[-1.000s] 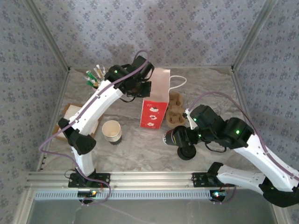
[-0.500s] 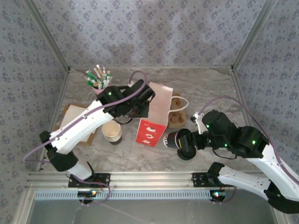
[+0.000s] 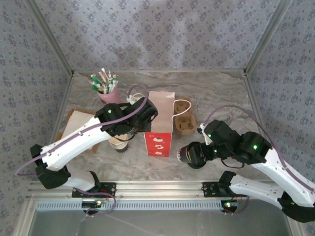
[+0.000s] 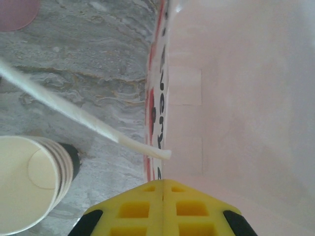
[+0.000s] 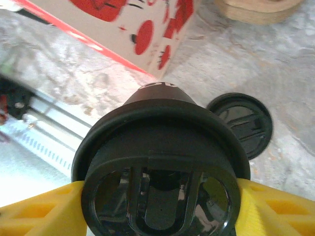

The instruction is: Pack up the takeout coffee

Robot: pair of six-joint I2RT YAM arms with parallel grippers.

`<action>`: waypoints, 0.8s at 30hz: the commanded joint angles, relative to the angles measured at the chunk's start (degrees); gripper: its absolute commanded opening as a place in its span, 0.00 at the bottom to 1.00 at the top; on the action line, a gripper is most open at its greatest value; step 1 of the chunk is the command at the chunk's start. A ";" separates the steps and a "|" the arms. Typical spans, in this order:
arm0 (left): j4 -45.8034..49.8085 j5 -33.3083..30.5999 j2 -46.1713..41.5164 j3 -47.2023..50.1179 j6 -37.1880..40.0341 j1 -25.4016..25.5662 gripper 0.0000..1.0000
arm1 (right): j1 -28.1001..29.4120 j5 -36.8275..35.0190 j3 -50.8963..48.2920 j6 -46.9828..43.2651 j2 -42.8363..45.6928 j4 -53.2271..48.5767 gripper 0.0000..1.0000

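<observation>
The takeout coffee (image 5: pixel 160 162), a cup with a round black lid, lies on its side a little above the table. My right gripper (image 5: pixel 160 196) is shut on it, a yellow finger at each side of the lid. From above the coffee (image 3: pixel 187 153) sits just right of the red-and-white paper bag (image 3: pixel 158 130), lid toward my right gripper (image 3: pixel 194 153). The bag stands upright, its mouth up. My left gripper (image 4: pixel 163 183) is shut on the bag's top edge (image 4: pixel 165 147). The bag's pale inside (image 4: pixel 236 98) shows to the right. My left gripper (image 3: pixel 144 120) is at the bag's left rim.
A loose black lid (image 5: pixel 243 123) lies on the table under the held cup. A stack of paper cups (image 3: pixel 118 141) stands left of the bag. A brown cup carrier (image 3: pixel 186 123) lies right of the bag, a pink cup of sachets (image 3: pixel 108 92) at the back left, brown cardboard (image 3: pixel 74 120) at the left.
My left arm has drawn the bag toward the near edge and stood it more upright. My right gripper keeps the coffee, shifted slightly beside the bag.
</observation>
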State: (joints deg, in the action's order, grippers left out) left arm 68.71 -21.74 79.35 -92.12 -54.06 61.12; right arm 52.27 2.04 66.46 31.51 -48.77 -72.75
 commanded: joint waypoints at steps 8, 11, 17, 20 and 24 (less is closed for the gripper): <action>-2.97 -1.62 -4.47 2.68 -1.18 -0.16 0.00 | -15.84 -6.69 -1.15 -3.30 -4.71 2.02 0.70; -3.05 -1.48 -4.47 2.56 -0.87 -0.26 0.00 | -22.82 -5.61 -1.33 -4.99 -5.85 3.91 0.70; -3.71 -1.48 -6.15 4.36 -0.95 -0.48 0.15 | -36.17 -2.55 -2.68 -7.79 -9.20 7.36 0.70; -4.34 -1.44 -7.09 5.34 -0.89 -0.69 0.20 | -41.99 -2.07 -3.92 -8.39 -11.85 9.17 0.70; -4.70 -1.00 -7.53 5.51 -0.09 -0.92 0.28 | -48.06 -1.29 -4.90 -8.10 -15.37 11.17 0.70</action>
State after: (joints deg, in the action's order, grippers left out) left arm 65.32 -22.33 73.45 -86.72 -54.81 60.49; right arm 6.68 -0.40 62.26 24.51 -62.85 -63.33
